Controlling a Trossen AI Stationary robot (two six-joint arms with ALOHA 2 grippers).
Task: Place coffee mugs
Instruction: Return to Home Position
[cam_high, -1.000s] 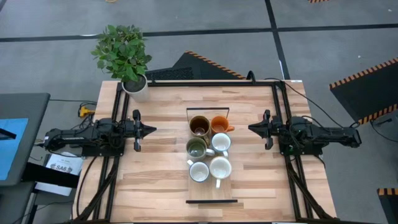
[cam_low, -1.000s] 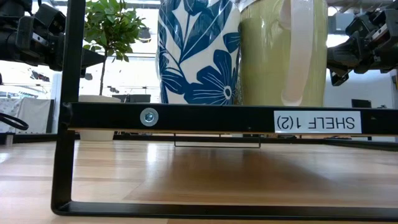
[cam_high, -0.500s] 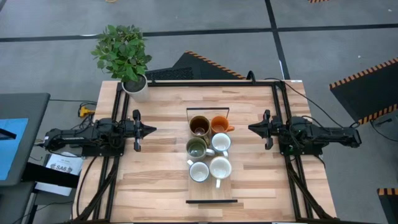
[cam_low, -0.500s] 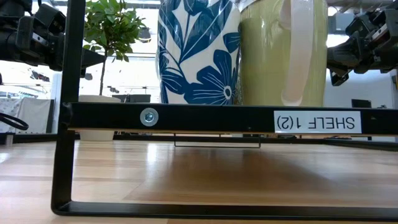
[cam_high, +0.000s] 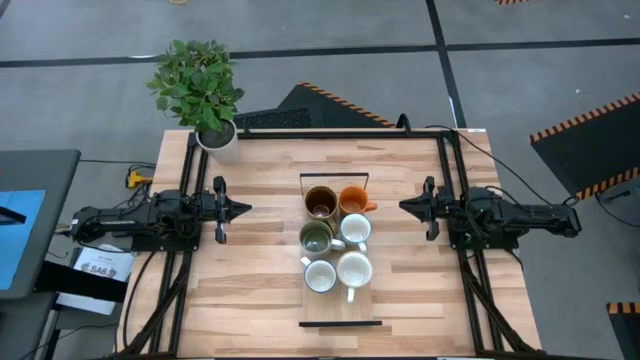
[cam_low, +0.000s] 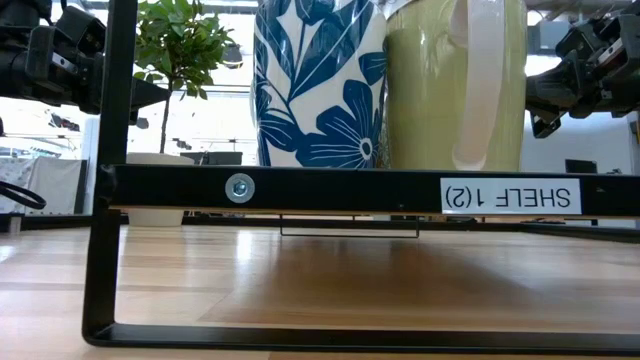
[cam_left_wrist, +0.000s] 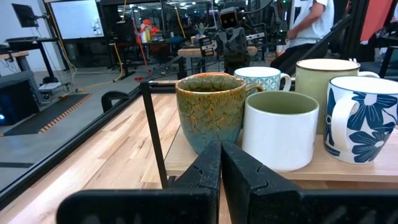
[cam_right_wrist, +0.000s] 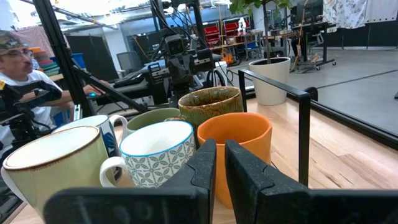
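At bench (cam_high: 250, 300) centre, on shelf (cam_high: 340, 323): six coffee mugs (cam_high: 335, 245), packed in pairs. Flanking, well apart: left pincer (cam_high: 243, 209), right pincer (cam_high: 405, 206), fingers together, empty. Risk, likely: jolted shelf knocks crowded mugs together.

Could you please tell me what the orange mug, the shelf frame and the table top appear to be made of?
The orange mug: probably glazed ceramic; thick rounded rim, smooth soft sheen.
The shelf frame: black-coated metal, likely steel; slim straight bars with a screw head.
The table top: light wood strips, apparently sealed; visible grain and joint lines.
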